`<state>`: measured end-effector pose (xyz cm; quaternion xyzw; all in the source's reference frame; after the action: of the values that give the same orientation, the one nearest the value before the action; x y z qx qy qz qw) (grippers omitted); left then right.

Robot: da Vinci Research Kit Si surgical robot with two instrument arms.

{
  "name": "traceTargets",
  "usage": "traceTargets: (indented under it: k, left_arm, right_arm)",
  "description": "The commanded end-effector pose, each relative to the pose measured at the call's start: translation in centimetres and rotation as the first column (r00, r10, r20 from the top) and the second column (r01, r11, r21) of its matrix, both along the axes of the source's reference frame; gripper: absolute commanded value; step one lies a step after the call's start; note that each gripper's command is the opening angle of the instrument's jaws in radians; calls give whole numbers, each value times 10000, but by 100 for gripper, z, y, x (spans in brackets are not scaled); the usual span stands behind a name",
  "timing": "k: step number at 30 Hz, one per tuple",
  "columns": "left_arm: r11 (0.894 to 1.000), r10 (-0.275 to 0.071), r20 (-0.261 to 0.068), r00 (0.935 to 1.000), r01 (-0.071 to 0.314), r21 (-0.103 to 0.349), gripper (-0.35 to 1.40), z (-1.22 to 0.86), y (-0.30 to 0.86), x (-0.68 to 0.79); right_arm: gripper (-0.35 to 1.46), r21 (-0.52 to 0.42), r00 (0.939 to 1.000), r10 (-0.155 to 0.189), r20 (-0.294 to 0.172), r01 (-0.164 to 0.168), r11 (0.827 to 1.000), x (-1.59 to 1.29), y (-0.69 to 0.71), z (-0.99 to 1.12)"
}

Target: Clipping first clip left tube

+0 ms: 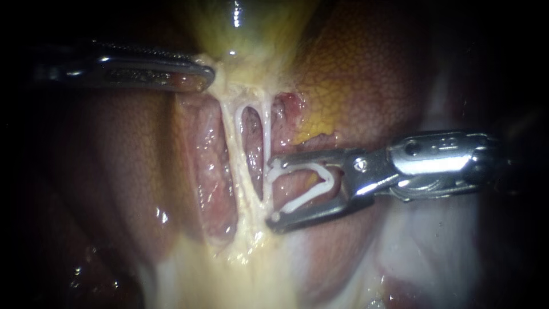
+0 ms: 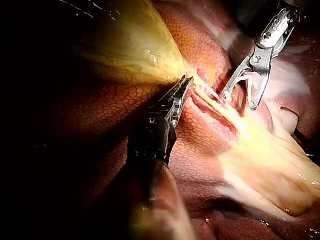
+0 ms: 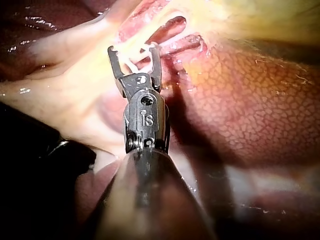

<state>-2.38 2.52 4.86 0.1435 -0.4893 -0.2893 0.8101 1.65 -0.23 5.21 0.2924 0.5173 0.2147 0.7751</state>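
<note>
Clip (image 1: 329, 182) is held in spread jaws of right tool (image 1: 273, 191), right tube (image 1: 267, 131) standing before left tube (image 1: 231, 143); gallbladder (image 1: 246, 28) is clenched by left tool (image 1: 207, 75).

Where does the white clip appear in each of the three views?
Endoscope view: clip in the right instrument, right of centre.
Left wrist view: too small to tell inside that instrument.
Right wrist view: clip at its own instrument's tip.
Shared landmark: the yellow gallbladder.

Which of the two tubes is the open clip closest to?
The right tube: the clip held by the right instrument has its tips right beside it. The left tube lies across the gap, farther off.
</note>
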Motion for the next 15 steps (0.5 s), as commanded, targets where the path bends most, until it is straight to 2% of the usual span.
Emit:
traceTargets:
  k: [1, 15]
  left_arm:
    - [10000, 3, 0, 10000, -3, -2, -35, 0, 0, 0]
    - [10000, 2, -1, 10000, -2, -2, -35, 0, 0, 0]
  right_arm:
    - [56, 25, 10000, -63, -18, 63, 10000, 1, -1, 2]
    - [56, 348, 9996, -258, -74, 260, 9991, 14, -7, 38]
